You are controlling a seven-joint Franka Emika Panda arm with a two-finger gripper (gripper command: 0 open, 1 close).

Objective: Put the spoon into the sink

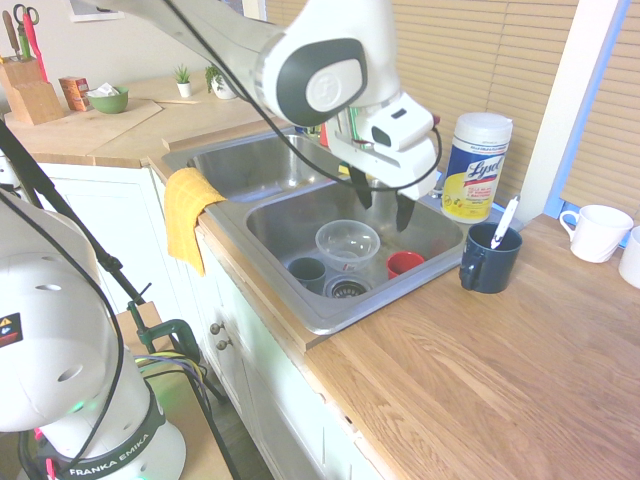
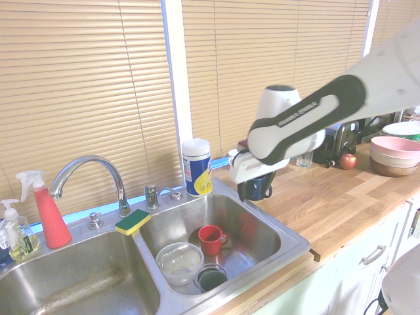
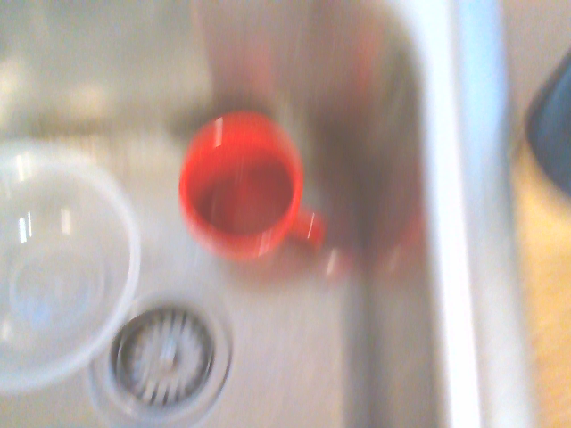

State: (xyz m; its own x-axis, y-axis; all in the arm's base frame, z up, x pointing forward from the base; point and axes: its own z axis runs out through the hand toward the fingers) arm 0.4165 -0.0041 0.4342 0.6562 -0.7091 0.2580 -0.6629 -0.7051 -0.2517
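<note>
The spoon (image 1: 505,220) stands white handle up in a dark blue mug (image 1: 490,258) on the wooden counter, just right of the sink (image 1: 300,300). My gripper (image 1: 383,203) hangs open and empty above the right basin's far right side, left of the mug and a little higher than its rim. From the second exterior view the gripper (image 2: 252,189) partly covers the mug (image 2: 261,187), and the spoon is hidden there. The blurred wrist view looks down into the basin at a red cup (image 3: 241,185), with the mug's edge (image 3: 553,134) at one side.
The right basin holds a red cup (image 1: 404,264), a clear bowl (image 1: 347,243) and a dark green cup (image 1: 307,272) by the drain. A Lysol canister (image 1: 476,165) stands behind the sink, white mugs (image 1: 597,232) at the right, and a yellow cloth (image 1: 188,205) over the front rim.
</note>
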